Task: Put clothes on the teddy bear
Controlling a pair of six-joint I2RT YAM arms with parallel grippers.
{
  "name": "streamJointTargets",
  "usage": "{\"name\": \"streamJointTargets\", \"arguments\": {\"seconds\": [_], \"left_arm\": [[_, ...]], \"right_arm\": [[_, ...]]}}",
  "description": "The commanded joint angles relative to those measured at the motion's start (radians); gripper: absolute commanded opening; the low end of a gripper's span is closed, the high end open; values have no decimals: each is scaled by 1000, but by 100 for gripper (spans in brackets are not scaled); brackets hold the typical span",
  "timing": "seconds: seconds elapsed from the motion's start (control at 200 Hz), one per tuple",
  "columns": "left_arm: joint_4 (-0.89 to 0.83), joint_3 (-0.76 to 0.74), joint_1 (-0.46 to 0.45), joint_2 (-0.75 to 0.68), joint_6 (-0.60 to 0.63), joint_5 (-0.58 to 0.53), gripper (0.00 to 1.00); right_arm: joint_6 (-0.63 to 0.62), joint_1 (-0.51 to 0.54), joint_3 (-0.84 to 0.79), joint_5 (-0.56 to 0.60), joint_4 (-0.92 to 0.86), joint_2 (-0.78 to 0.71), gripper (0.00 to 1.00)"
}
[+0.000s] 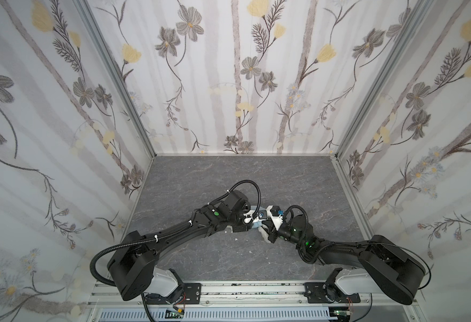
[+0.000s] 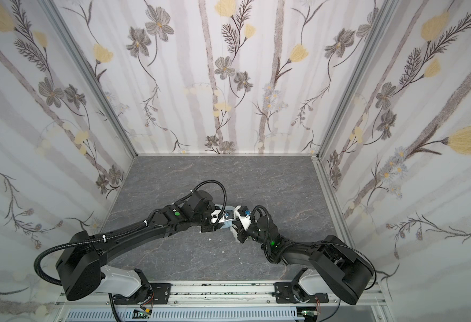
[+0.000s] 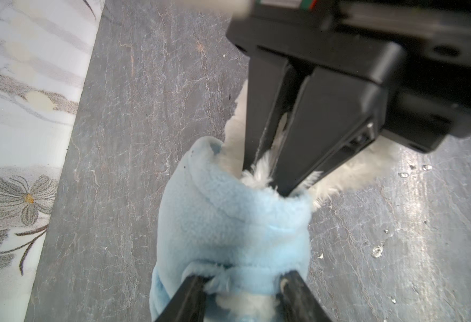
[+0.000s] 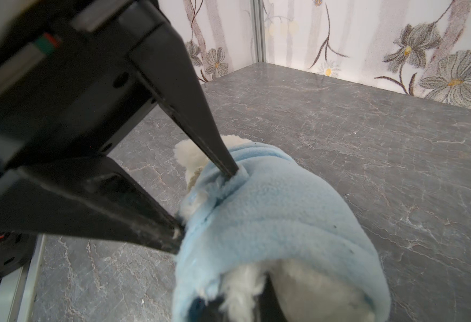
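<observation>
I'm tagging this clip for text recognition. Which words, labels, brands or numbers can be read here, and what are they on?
No text can be read.
Hoodie and teddy bear: no print in view.
Red and green strip on the left gripper: blurred, no characters legible.

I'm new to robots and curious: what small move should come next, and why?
Probably the left gripper should close on the hoodie edge and tug it further over the teddy bear: its jaws stand apart there, white fur pokes out, and the right gripper pinches the bear.
</observation>
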Motion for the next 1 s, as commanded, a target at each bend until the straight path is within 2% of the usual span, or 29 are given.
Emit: {"name": "streamJointTargets", "arguments": {"seconds": [0.0, 0.145, 0.21, 0.325, 0.545, 0.994], "left_arm": [[128, -8, 1, 34, 3, -25, 38], [153, -25, 18, 47, -13, 4, 14], [156, -38, 26, 32, -18, 11, 0], [158, -68, 38, -20, -35, 25, 0], [179, -125, 92, -169, -89, 127, 0], [236, -205, 191, -311, -178, 312, 0]], "right_arm": [[85, 18, -5, -195, 363, 15, 1], [138, 10, -50, -187, 515, 51, 0], [157, -10, -77, -179, 551, 57, 0], [178, -53, -129, -136, 571, 62, 0], [178, -104, -198, 9, 514, 43, 0], [178, -103, -208, 82, 441, 7, 0]]}}
